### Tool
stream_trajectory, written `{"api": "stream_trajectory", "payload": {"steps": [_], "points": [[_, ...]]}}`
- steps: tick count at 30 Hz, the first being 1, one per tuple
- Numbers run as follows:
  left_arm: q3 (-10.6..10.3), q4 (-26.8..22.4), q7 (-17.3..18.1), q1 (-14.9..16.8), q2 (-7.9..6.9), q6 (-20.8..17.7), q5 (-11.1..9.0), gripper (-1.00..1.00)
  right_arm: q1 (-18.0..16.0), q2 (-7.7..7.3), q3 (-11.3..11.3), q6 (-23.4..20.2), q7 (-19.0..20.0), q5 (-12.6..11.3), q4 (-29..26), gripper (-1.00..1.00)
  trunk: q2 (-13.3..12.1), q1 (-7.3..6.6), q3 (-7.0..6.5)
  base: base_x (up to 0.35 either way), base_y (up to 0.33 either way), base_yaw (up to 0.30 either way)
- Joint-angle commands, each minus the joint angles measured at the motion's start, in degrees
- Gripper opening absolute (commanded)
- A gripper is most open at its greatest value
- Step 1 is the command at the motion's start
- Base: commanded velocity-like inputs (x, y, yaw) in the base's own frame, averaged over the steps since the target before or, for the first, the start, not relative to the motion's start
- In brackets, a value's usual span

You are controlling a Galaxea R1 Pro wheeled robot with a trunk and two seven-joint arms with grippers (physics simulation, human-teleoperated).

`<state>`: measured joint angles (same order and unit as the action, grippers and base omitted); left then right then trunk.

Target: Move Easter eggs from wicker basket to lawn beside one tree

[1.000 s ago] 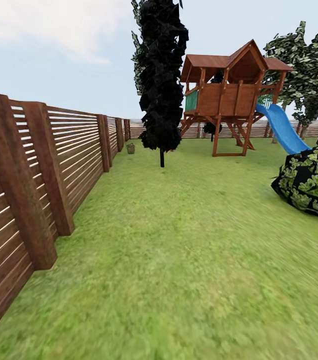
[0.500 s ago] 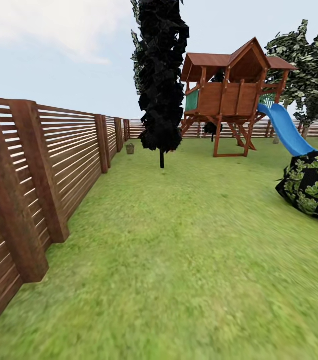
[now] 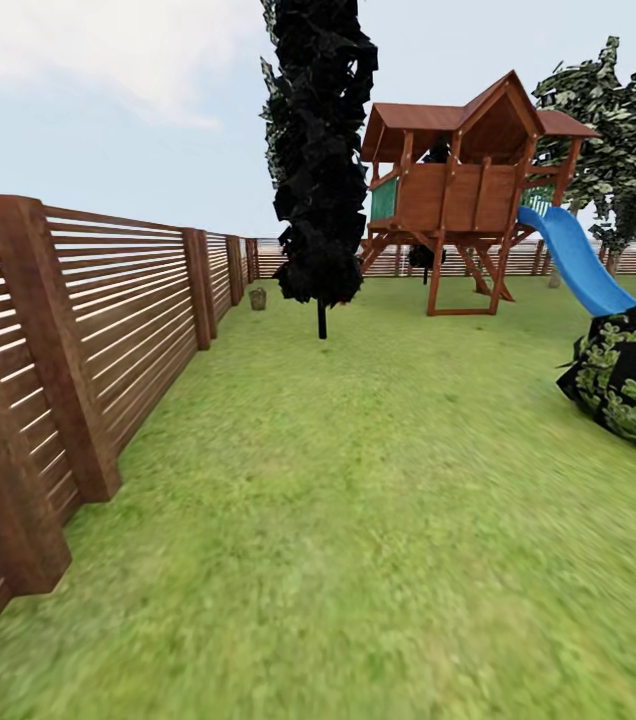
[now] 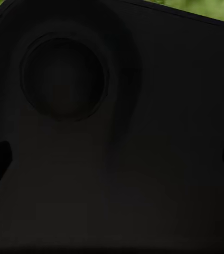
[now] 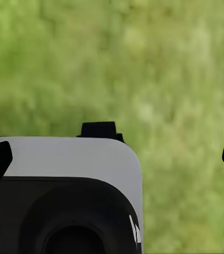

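Green mottled lawn (image 3: 378, 470) runs ahead of me to the far end of the garden, closed on my left by a dark slatted fence (image 3: 108, 320). Far off, at the foot of that fence near the corner, a small tan-brown thing sits on the grass, which I take to be the wicker basket (image 3: 258, 298); it is too small for me to see any eggs in it. Just beside it, toward the middle of the yard, stands the all-black columnar tree (image 3: 320, 150), not one I would choose. A better candidate is the pale-mottled green tree (image 3: 623, 130) at the far right, behind the wooden playhouse (image 3: 458, 190) and its blue slide (image 3: 573, 258). A dark leafy bush (image 3: 628, 375) sits on the right, nearer to me.

My right wrist camera looks straight down at blurred grass, with a grey-and-black part of my own body (image 5: 59, 190) below it; dark finger edges sit at the far sides of that picture, well apart, so I judge my right gripper spread and empty. My left wrist camera faces a black panel (image 4: 112, 137) up close; dark notches show at either side, but whether that gripper is spread or closed I cannot tell.

I judge no egg has been lifted yet; the basket is well apart from me, so driving nearer comes first.
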<state>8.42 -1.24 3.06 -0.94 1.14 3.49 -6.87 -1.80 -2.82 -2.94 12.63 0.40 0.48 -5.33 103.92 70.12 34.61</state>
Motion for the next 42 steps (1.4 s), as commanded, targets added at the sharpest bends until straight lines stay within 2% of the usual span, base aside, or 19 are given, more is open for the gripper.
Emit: {"api": "stream_trajectory", "payload": {"steps": [1,42], "points": [[0.19,-0.08,0.28,-0.03,0.00,0.02,-0.60,1.00,-0.04,0.01,-0.27,0.20,0.04,0.05,0.06,1.00,0.02,0.03,0.05,0.327,-0.109,0.000],[0.19,-0.08,0.27,-0.03,0.00,0.02,-0.59,1.00,-0.03,0.01,-0.22,0.20,0.04,0.05,0.02,1.00,0.02,0.03,0.05,0.327,-0.109,0.000]]}}
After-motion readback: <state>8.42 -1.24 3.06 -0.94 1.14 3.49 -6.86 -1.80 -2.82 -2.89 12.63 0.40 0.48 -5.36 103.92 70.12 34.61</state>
